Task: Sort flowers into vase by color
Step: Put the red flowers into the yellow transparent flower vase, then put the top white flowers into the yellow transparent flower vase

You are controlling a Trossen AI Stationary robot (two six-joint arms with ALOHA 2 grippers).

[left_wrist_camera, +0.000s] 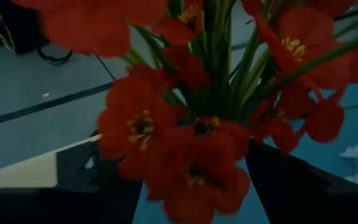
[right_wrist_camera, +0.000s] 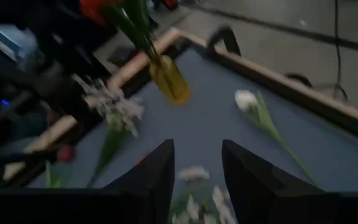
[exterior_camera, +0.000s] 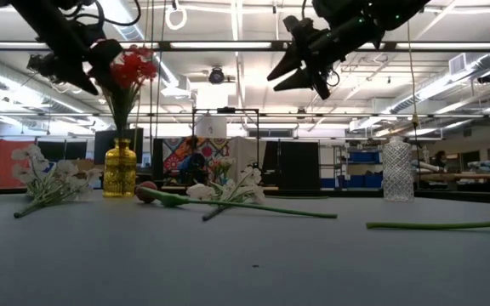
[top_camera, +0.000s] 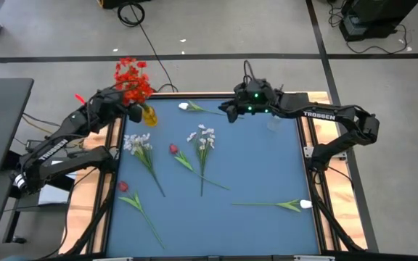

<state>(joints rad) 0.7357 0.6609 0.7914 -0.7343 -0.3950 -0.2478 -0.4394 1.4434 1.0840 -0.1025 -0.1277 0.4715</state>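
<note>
Two pincers: left pincer (top_camera: 130, 110) opening beside red flowers (top_camera: 133, 80) in yellow vase (top_camera: 149, 114); "TROSSEN"-marked right pincer (top_camera: 228, 113) spread.

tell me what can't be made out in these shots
- Left gripper: fingers hidden behind the red flowers in the left wrist view.
- Yellow vase: hidden by blooms in that view.
- Clear vase: barely visible from above.
- Right gripper: open, empty.

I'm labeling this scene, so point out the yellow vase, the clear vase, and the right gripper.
yellow vase (exterior_camera: 119, 170): low view, middle of its glass body.
clear vase (exterior_camera: 398, 170): low view, middle of its ribbed body.
right gripper (exterior_camera: 289, 75): low view, midway between its open fingertips, raised above the table.
</note>
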